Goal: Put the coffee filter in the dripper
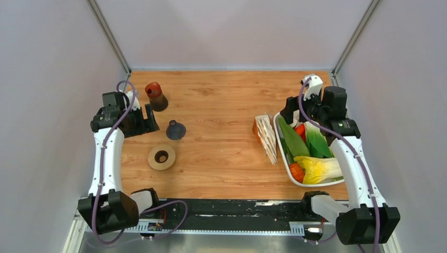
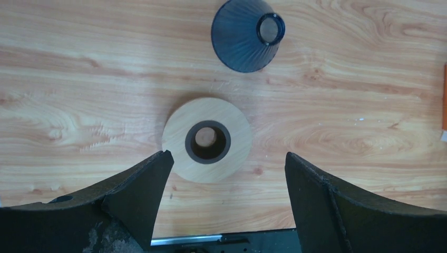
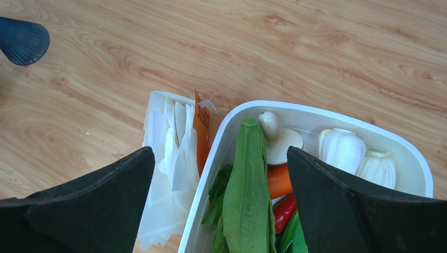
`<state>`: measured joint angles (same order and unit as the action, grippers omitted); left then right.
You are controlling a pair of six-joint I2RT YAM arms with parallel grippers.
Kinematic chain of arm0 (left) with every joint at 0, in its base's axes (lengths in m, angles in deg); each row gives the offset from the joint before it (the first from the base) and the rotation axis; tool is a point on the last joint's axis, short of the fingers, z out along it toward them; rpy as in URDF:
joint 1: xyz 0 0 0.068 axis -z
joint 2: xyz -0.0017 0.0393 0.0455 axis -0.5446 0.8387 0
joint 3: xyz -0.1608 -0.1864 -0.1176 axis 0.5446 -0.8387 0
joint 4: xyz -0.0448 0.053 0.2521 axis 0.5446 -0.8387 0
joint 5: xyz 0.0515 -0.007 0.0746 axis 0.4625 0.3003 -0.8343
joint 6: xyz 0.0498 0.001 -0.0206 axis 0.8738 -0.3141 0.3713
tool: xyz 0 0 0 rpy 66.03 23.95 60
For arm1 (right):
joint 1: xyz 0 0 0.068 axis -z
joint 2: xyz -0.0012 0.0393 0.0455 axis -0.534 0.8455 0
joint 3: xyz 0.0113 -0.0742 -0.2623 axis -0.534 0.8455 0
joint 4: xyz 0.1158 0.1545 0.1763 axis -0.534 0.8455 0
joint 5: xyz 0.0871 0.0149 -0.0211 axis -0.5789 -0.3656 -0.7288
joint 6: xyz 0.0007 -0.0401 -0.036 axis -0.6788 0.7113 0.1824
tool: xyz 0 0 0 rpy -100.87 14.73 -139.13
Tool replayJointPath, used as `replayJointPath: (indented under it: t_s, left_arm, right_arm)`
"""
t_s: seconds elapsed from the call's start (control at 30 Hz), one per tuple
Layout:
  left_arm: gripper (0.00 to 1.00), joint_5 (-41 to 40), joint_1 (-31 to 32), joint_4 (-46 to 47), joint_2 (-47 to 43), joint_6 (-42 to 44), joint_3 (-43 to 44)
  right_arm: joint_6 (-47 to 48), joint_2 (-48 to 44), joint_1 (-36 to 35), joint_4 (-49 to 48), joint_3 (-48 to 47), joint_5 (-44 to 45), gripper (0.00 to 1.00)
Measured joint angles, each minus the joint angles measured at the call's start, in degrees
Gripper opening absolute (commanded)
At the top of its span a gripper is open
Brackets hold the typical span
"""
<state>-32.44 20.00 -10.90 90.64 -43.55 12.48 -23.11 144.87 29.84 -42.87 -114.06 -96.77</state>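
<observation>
The dripper (image 1: 175, 130), a navy ribbed cone, stands on the wooden table with its narrow end up; it also shows in the left wrist view (image 2: 245, 37) and at the right wrist view's corner (image 3: 21, 32). No single loose coffee filter shows; only the stack of white filters (image 1: 266, 138) with orange packaging stands beside the tray, also in the right wrist view (image 3: 171, 158). My left gripper (image 1: 151, 118) is open and empty (image 2: 227, 158), left of the dripper. My right gripper (image 1: 289, 111) is open and empty (image 3: 220, 152), above the stack and the tray's rim.
A tan ring (image 1: 161, 157) with a centre hole lies near the dripper, in front of my left jaws (image 2: 206, 139). A dark brown vessel with a red top (image 1: 155, 96) stands at the back left. A white tray (image 1: 287, 163) holds vegetables (image 3: 248, 184).
</observation>
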Motion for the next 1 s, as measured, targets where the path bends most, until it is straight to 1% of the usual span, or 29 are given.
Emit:
replayJointPath:
  t_s: [0.13,0.23,0.37,0.43,0.53,0.77,0.9,1.0]
  left_arm:
    - [0.89,1.86,-0.81,-0.26,4.42,0.04,5.31]
    - [0.89,3.21,-1.88,0.35,9.57,0.0,13.03]
    - [0.85,4.04,-3.41,4.57,16.06,-0.85,21.27]
    - [0.83,4.28,-4.15,7.41,18.71,-1.9,23.5]
    - [0.81,5.51,-5.64,14.03,21.99,-4.79,24.0]
    - [0.81,12.35,-8.85,32.63,31.93,-14.36,23.78]
    - [0.74,15.15,-9.33,41.53,39.06,-19.96,23.76]
    - [0.72,16.7,-9.44,47.39,42.91,-23.76,23.23]
  right_arm:
    - [0.13,1.03,0.0,1.42,-0.9,-1.03,1.0]
    - [0.42,1.68,0.0,2.51,-2.03,-1.53,1.0]
    - [0.46,1.97,0.0,3.17,-3.04,-1.95,1.0]
    - [0.46,2.01,0.0,3.54,-3.48,-1.97,1.0]
    - [0.44,2.51,0.0,4.76,-4.46,-2.1,1.0]
    - [0.46,6.32,0.0,8.92,-9.16,-2.36,1.0]
    - [0.48,6.56,0.0,10.71,-10.56,-2.19,1.0]
    - [0.48,6.54,0.0,11.93,-11.02,-1.88,1.0]
